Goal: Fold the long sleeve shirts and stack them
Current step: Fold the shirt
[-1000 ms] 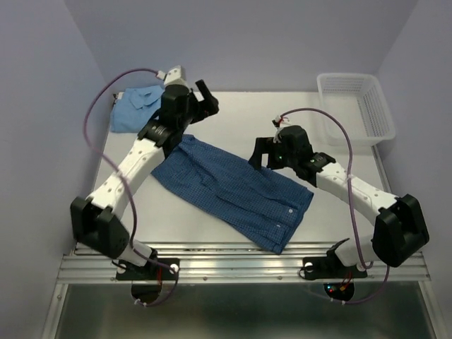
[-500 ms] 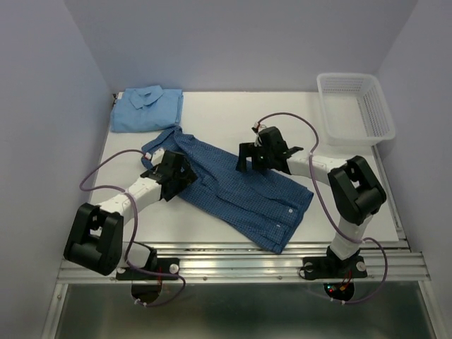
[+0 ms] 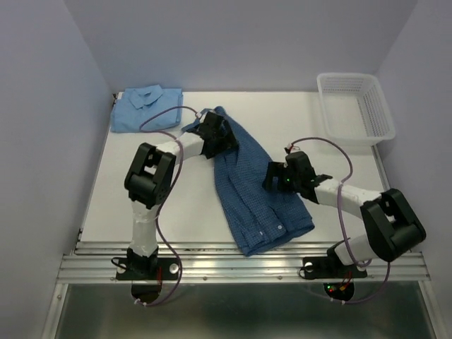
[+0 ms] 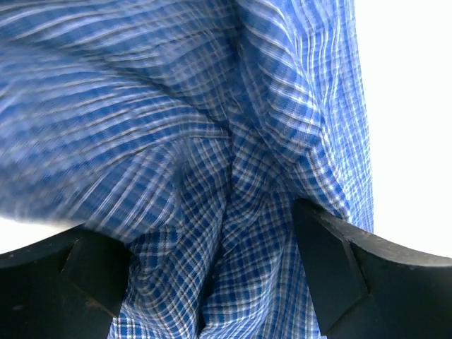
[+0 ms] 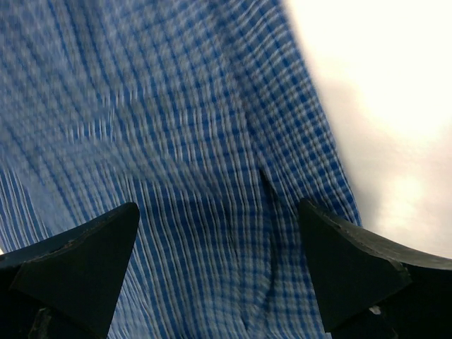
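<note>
At the middle of my table [image 3: 176, 205], entry one: the dark blue check shirt [image 3: 258, 198]. It lies as one long, narrow strip, running from the far side, left of centre, down toward the near edge, right of centre. Two pale buttons show near its near end. Its far end is bunched and partly covered by my left arm, so I cannot make out the collar or either sleeve.

Entry two: the light blue shirt [image 3: 146, 109]. It sits folded in the far left corner, collar up, close to the dark shirt's far end. From above I cannot tell whether the two cloths touch.

Entry three: my left gripper [image 3: 220, 135]. It rests low over the bunched far end of the dark shirt. The wrist view shows both fingers spread wide, with folds of check cloth heaped between and beyond them and nothing pinched. That picture is soft with blur along its upper left, and both fingers are cut off at the bottom edge.

Entry four: my right gripper [image 3: 277, 176]. It is at the right edge of the dark shirt, about midway along the strip. Its fingers also stand fully apart over flat check cloth, with bare table at the upper right of that wrist view. I cannot tell whether the fingertips touch the fabric.

Entry five: the white mesh basket [image 3: 385, 116]. It stands in the far right corner, well apart from both shirts.
</note>
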{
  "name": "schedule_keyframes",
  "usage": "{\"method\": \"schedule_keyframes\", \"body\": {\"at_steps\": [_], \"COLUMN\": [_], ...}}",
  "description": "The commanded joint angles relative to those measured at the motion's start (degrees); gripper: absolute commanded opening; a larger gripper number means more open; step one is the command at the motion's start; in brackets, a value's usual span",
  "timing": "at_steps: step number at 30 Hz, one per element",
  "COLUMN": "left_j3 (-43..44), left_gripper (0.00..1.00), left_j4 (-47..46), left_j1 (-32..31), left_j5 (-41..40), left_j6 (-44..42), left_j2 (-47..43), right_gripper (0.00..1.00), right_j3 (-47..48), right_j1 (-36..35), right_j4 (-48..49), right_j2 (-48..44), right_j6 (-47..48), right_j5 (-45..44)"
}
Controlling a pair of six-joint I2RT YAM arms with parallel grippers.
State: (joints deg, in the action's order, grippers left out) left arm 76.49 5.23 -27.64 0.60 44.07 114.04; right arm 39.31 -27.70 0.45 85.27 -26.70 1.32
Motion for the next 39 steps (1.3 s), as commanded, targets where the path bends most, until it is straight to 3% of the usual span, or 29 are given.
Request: {"method": "schedule_keyframes", "body": {"at_steps": [1, 4, 8, 13, 18, 22, 27, 31, 39], "left_j3": [17.03, 35.61, 54.23, 57.81, 49.91, 48.32, 42.44, 29.54, -10.63], "left_gripper": [0.99, 0.99, 0.99, 0.99, 0.99, 0.99, 0.99, 0.99, 0.99], "left_j4": [6.09, 9.96, 11.47, 8.65, 6.99, 7.41, 9.44, 7.87, 2.68], "left_j1": [-1.1, -1.1, -1.28, -0.49, 1.27, 1.18, 1.1, 1.18, 0.83], "left_j5": [4.76, 5.81, 13.36, 13.11, 8.82, 6.26, 0.99, 0.28, 1.16], "left_j6": [-6.71, -10.49, -12.87, -12.17, -12.43, -12.96, -13.4, -14.54, -10.42], "left_j2": [10.92, 22.67, 32.97, 34.76, 26.69, 20.71, 10.7, -0.46, -26.22], "right_gripper": [1.0, 1.0, 1.0, 1.0, 1.0, 1.0, 1.0, 1.0, 1.0], "right_j3": [-5.9, -8.46, -9.16, -4.26, 0.58, 2.87, 1.92, -0.36, -4.59], "right_j1": [0.9, 0.9, 0.9, 0.9, 0.9, 0.9, 0.9, 0.9, 0.9], "right_j4": [-3.08, -2.74, 1.74, 1.66, -3.87, -7.82, -11.6, -17.74, -28.74], "right_j2": [-9.32, -11.97, -7.15, -2.48, -5.03, -7.66, -15.83, -22.24, -26.65], "right_j6": [-3.97, -1.0, 3.84, 3.85, 6.04, 7.36, 2.98, -0.72, -4.59], "right_j5": [-3.27, 3.84, 12.73, 8.36, 4.21, 3.86, 2.9, 2.63, 8.24]}}
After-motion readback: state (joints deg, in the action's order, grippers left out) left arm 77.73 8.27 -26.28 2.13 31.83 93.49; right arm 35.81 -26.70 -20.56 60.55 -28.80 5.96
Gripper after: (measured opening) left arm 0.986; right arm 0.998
